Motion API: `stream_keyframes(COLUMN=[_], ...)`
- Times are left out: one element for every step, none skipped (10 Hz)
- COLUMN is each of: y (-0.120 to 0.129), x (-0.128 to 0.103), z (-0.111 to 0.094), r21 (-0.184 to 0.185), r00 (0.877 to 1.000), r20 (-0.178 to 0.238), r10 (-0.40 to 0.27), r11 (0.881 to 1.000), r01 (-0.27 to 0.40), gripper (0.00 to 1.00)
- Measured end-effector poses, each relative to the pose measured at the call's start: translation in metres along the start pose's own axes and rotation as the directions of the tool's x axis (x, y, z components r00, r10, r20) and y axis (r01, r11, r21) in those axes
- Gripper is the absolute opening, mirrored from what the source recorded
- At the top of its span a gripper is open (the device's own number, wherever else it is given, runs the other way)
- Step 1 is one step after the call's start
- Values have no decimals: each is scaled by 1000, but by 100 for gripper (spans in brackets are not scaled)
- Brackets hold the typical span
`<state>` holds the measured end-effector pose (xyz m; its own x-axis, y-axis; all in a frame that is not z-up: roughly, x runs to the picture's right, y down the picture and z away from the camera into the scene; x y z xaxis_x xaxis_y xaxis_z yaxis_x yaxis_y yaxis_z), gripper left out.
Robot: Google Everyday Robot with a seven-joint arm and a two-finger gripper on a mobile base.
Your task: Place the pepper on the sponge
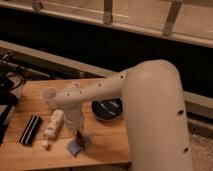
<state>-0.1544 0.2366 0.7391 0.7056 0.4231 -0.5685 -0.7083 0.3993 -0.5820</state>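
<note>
A small light-blue sponge (75,147) lies near the front edge of the wooden table (105,142). A dark red-brown pepper (79,137) stands nearly upright directly over the sponge, its lower tip at or just above the pad. My gripper (78,134) reaches down from the white arm (95,92) and is at the pepper's upper part. Whether the pepper touches the sponge is unclear.
A white tube-shaped bottle (53,125) lies left of the sponge, and a black rectangular box (30,130) lies further left. A dark round bowl (106,109) sits behind, to the right. My arm's big white body fills the right side.
</note>
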Motion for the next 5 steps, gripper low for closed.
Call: stream_keyframes(y=[3,2,0,-1,0], x=[-3,-2,-1,0,-2], z=[-1,0,1,2,1], r21=[1,2,3,5,5], r00=[1000,1000,1000,1000,1000], r20=[0,-2,-2,-4,-1], r10=[-6,-6,-4,-5,-5], r11=[1000,1000,1000,1000,1000], r01=[6,6,4,5,5], gripper=[35,31,31,31,31])
